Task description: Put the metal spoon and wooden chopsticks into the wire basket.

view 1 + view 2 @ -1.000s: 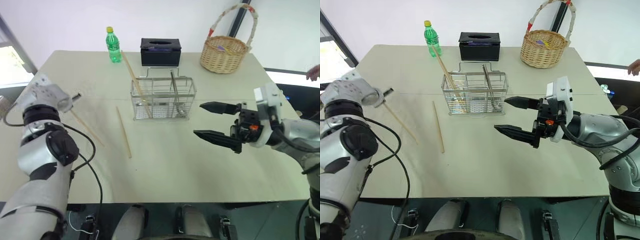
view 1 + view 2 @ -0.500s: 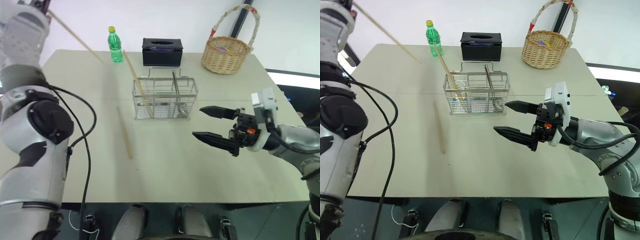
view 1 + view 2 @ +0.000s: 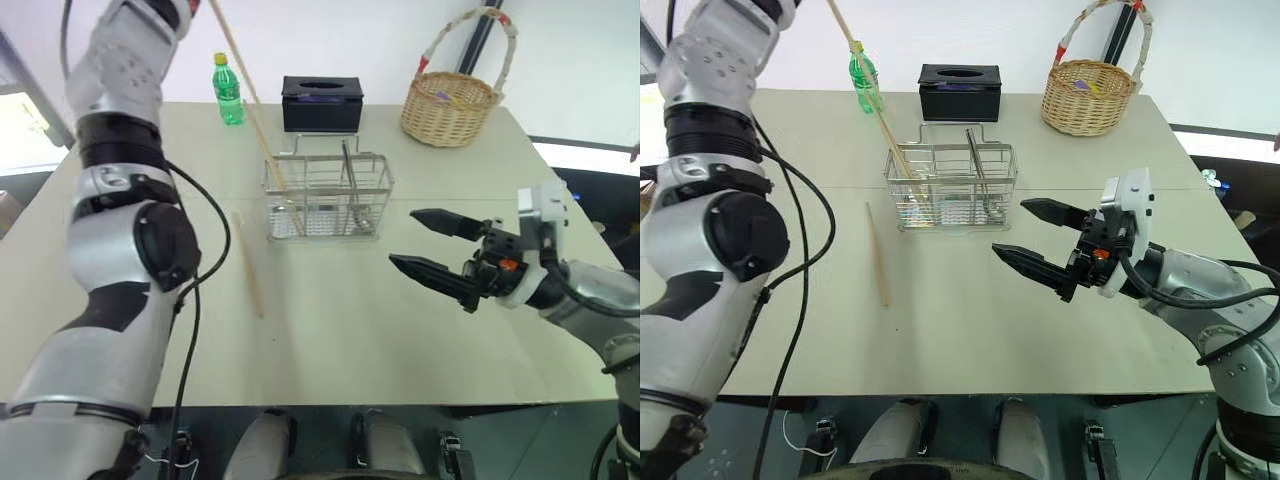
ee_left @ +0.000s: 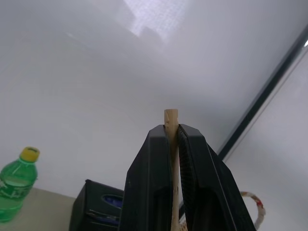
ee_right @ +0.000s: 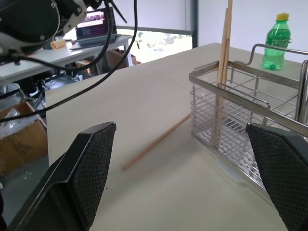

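My left gripper [image 4: 171,131] is raised high at the back left, shut on one wooden chopstick [image 3: 228,40] that slants down toward the wire basket [image 3: 330,160]. A second chopstick [image 3: 272,160] leans in the basket's left compartment. A third [image 3: 248,265] lies flat on the table, left of the basket. A thin metal handle [image 3: 347,168] stands in a middle compartment; it looks like the metal spoon. My right gripper [image 3: 405,238] hovers open just right of the basket's front, nothing between its fingers.
Along the table's far edge stand a green bottle [image 3: 227,90], a black tissue box [image 3: 322,103] behind the wire basket, and a round wicker basket [image 3: 450,100] at the right. Bare tabletop [image 3: 330,320] lies in front of the wire basket.
My left arm has lifted the chopstick off the table's left side, swung up and to the right, and the stick now slants toward the basket. The right gripper has stayed open in place.
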`<act>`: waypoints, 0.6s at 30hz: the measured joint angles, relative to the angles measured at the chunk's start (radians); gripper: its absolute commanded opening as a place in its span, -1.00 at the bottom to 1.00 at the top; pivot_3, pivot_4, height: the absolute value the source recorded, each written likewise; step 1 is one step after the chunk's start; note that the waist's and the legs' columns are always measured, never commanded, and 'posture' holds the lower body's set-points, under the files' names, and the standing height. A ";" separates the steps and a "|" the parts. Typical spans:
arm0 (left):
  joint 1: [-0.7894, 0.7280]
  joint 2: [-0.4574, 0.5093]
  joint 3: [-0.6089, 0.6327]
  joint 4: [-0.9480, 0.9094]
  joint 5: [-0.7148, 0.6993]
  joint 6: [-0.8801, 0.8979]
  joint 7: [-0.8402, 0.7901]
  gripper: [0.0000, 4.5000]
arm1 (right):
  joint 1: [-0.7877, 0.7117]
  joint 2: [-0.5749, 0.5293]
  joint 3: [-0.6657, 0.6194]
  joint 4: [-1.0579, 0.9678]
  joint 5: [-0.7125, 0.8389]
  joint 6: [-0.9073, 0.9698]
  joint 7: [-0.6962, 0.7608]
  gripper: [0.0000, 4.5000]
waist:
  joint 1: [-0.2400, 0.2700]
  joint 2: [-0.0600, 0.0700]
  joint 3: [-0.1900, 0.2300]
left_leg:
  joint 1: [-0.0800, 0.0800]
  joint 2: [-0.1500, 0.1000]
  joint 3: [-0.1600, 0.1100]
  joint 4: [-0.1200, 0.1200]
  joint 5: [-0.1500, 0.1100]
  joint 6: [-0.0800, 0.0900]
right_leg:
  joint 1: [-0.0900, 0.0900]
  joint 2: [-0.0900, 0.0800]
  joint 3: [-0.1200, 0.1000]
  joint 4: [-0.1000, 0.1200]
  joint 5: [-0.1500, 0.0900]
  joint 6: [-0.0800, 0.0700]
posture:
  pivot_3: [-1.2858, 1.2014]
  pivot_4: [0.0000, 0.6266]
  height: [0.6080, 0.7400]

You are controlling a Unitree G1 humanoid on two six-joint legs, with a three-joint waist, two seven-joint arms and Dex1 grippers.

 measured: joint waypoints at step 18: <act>0.432 -0.180 -0.247 -0.528 0.063 0.091 -0.009 -0.98 | -0.007 0.003 -0.007 0.007 0.002 -0.020 -0.056 1.00 | 0.000 0.001 0.000 | 0.000 0.000 0.000 0.001 0.000 0.000 | 0.001 0.001 0.000 0.000 0.000 0.000 | 0.03 -0.52 -0.19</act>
